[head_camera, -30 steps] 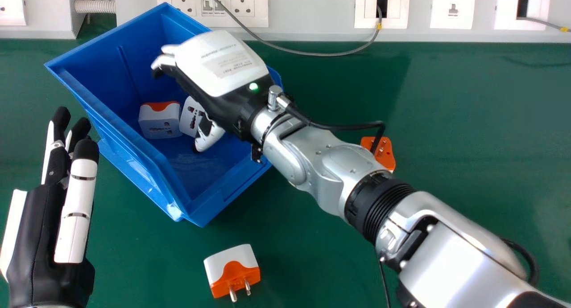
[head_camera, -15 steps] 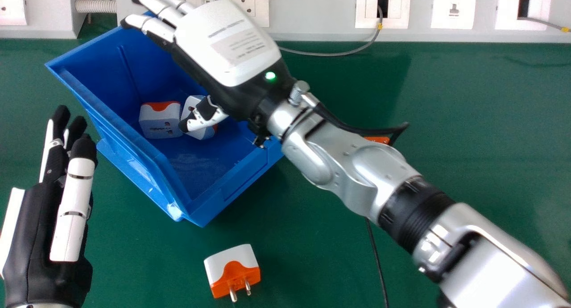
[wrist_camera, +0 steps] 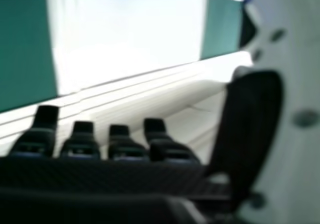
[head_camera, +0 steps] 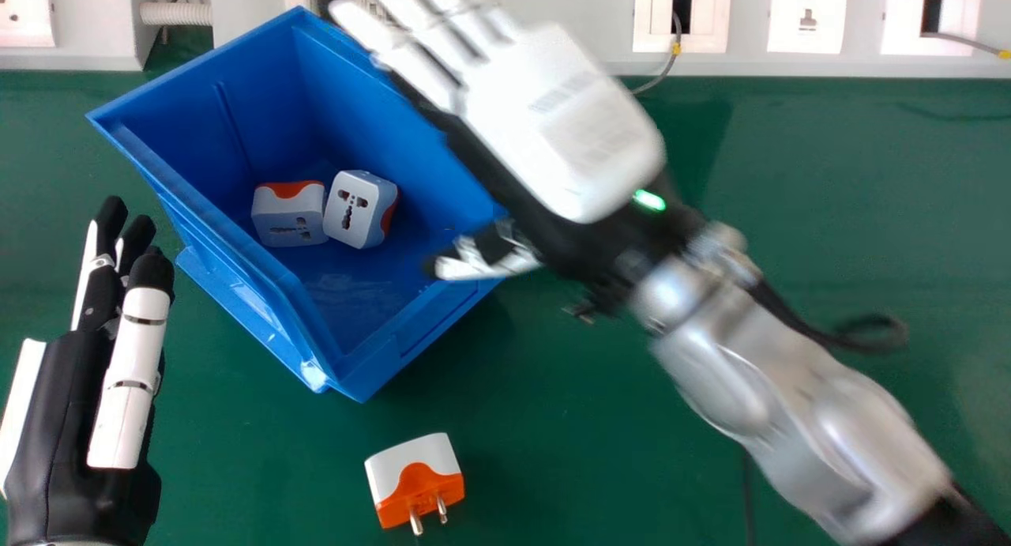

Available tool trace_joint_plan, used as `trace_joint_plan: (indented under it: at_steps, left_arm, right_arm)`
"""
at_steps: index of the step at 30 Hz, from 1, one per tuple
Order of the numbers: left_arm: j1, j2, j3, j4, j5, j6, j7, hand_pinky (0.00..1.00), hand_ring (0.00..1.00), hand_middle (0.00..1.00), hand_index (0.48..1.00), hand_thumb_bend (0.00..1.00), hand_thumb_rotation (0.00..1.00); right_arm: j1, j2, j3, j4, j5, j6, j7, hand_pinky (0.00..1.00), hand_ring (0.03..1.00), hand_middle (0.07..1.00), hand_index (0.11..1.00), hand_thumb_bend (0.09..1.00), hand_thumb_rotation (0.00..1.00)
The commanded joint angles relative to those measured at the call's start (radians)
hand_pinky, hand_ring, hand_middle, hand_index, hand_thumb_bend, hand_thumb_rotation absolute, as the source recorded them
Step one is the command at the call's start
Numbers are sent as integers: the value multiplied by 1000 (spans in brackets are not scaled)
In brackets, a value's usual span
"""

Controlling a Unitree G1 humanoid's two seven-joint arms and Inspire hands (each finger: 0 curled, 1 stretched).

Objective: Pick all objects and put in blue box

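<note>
Here at upper centre, the right hand [head_camera: 565, 127] is hanging released, fingers outstretched, by the blue box [head_camera: 197, 202]; inside, upper left, one adapter [head_camera: 290, 214] and another adapter [head_camera: 359, 208] are sitting. A third adapter [head_camera: 416, 480] is lying bottom centre, while the left hand [head_camera: 75, 443] is idling lower left.

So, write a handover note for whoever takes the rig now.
Left hand: open, idle, left of the blue box.
Right hand: open, fingers straight, nothing visible in it, at the box's right side.
Done: two adapters, one beside the other, in the box.
Left: the adapter on the table, in front of the box. The right arm hides some table; check there.
</note>
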Motion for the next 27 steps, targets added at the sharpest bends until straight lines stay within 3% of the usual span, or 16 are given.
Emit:
trace_joint_plan:
  at_steps: [1, 7, 13, 20, 27]
  left_arm:
    - [0, 10, 14, -9, -18, -36, -9, 1000, 999, 993, 1000, 484, 840]
    - [0, 11, 23, 8, -33, -52, -19, 1000, 1000, 992, 1000, 476, 836]
    - [5, 7, 26, 6, -33, -58, -20, 1000, 1000, 994, 1000, 459, 831]
    - [1, 5, 20, 1, -26, -50, -9, 1000, 1000, 997, 1000, 440, 829]
    - [-2, 3, 17, 9, -26, -53, -7, 1000, 1000, 996, 1000, 444, 832]
  right_arm:
    - [100, -17, -66, -119, 42, 4, 22, 993, 1000, 1000, 996, 780, 219]
    - [322, -34, -196, -175, 78, -27, -20, 998, 1000, 1000, 999, 750, 288]
    - [426, 3, -271, -185, 67, 20, -19, 994, 1000, 1000, 1000, 737, 371]
    - [458, 57, -287, -125, 71, 64, -14, 975, 1000, 1000, 1000, 761, 407]
    - [446, 84, -276, -89, 57, 125, 17, 958, 1000, 1000, 1000, 792, 429]
